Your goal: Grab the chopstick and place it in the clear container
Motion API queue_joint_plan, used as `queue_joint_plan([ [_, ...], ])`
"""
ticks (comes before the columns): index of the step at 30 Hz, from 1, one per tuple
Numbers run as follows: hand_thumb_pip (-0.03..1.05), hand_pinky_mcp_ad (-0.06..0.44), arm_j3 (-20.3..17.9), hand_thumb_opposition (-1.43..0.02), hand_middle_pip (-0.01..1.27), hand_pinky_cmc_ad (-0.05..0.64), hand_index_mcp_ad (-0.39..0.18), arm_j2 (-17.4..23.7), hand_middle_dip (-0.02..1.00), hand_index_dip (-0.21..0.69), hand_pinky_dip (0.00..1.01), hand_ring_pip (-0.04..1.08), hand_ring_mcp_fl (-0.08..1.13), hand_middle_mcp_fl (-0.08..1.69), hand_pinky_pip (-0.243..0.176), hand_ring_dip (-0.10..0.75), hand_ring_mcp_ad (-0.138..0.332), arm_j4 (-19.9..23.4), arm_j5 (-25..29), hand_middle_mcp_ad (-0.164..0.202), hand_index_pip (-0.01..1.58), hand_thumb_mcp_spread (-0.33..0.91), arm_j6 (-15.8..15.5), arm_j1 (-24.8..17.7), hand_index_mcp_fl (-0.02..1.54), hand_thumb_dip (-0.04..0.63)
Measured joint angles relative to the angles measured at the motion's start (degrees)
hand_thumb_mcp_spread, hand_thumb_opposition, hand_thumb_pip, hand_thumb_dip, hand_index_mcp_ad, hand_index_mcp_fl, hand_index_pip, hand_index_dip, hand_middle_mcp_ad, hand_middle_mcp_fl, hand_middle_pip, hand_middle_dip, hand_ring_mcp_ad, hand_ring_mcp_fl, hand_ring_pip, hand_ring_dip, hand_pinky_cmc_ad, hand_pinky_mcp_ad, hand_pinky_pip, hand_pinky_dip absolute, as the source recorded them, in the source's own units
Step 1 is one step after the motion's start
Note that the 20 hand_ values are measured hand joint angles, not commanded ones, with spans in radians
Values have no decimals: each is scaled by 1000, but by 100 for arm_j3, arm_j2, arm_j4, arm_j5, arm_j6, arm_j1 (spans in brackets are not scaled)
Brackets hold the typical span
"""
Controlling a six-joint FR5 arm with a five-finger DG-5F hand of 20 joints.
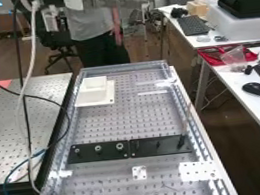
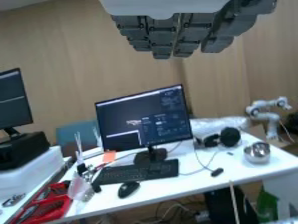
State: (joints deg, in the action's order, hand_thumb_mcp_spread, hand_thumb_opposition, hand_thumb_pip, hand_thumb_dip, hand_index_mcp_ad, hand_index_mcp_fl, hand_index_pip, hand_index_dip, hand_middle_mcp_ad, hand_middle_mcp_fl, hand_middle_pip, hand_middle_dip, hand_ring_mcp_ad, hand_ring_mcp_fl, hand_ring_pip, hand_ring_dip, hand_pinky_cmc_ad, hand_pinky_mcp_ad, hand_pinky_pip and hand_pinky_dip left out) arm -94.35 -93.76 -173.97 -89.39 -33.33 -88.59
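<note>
Perforated bench (image 1: 140, 119) with pick and drop spots set apart, hand (image 2: 161, 37) raised

Black strip rack (image 1: 160, 145) lies crosswise on the bench. Chopstick (image 2: 235, 205) stands upright at its right end, slight lean. Likely racked so the upper shaft is exposed and fingers can close round it from the side; flat on the board, it would be harder to pick.

White square base plate (image 1: 106, 99) at far left, pale square container (image 1: 94, 87) sitting on it. Probably the clear container of the task, though see-through walls can't be confirmed. Plate probably keeps it level and fixes the drop spot. Rack and container well apart, so a real carry is needed.

Hand up off the bench, fingers released, fairly straight, grasping nothing visible. Height presumably gives room to come in without knocking the stick over. Thumb position can't tell.

Step judged: approach, nothing placed. Next: bring fingers level with the upper shaft, pinch, lift straight out of the rack. Thin shaft could roll or tilt in the grip; a sideways pull could jam it. Long stick may tip a light container, so lower it gently.
</note>
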Motion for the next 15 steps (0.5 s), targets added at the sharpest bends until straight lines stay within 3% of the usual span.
queue_joint_plan([
  [4, 7, 33, -128, -24, 9, -49, 52, -295, 37, 19, 21, 2, 5, 16, 16, 14, 37, 297, 53, 59, 7, 3, 360, 91, -9, 5],
  [6, 148, 33, -168, -178, 23, -37, 56, -406, 37, 19, 51, 5, 5, 23, -12, 14, 56, 416, 114, 59, 5, 58, 485, 126, -9, 12],
  [9, 194, 72, -218, -401, 54, 10, 56, -571, 37, 19, 124, 24, 0, 23, -49, 14, 113, 597, 137, 59, 5, 103, 694, 196, -9, 10],
  [15, 278, 136, -355, -606, 93, 127, 58, -909, 38, 17, 229, 38, 3, 14, -124, -2, 188, 1204, 336, 63, 21, 124, 1255, 323, -7, 12],
])
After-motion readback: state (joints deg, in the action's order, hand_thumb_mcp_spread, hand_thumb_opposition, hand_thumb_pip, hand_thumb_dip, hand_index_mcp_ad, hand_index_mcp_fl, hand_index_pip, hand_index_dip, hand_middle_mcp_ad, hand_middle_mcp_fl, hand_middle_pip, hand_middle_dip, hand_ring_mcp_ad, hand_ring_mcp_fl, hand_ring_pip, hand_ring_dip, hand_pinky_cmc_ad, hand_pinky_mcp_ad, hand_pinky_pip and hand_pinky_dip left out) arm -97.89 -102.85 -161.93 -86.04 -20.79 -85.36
